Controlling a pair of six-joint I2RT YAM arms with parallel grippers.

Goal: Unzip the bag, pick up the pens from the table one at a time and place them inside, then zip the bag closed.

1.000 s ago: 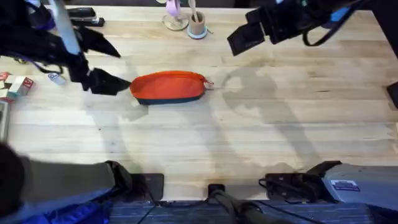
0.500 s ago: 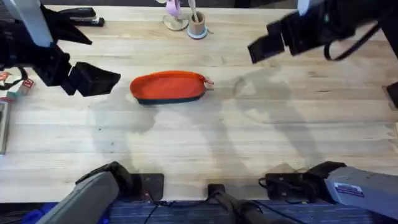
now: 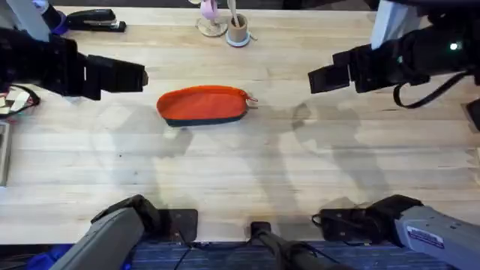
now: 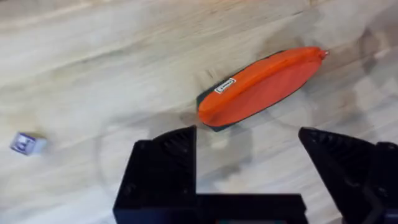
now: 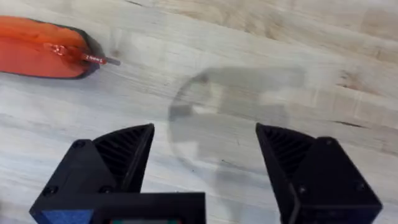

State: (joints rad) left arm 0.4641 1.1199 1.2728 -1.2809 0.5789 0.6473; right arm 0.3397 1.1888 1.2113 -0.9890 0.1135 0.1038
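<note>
While both of my claws hang wide open and empty, the bag lies zipped at upper centre of the table; unbraced, it may slide when its pull is tugged.

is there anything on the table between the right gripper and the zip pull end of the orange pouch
Nothing visible. Bare light wooden plank tabletop lies between the open right gripper and the small oval orange fabric pouch, whose zip pull points toward that gripper. The small round cup stands farther back, off that path.
</note>
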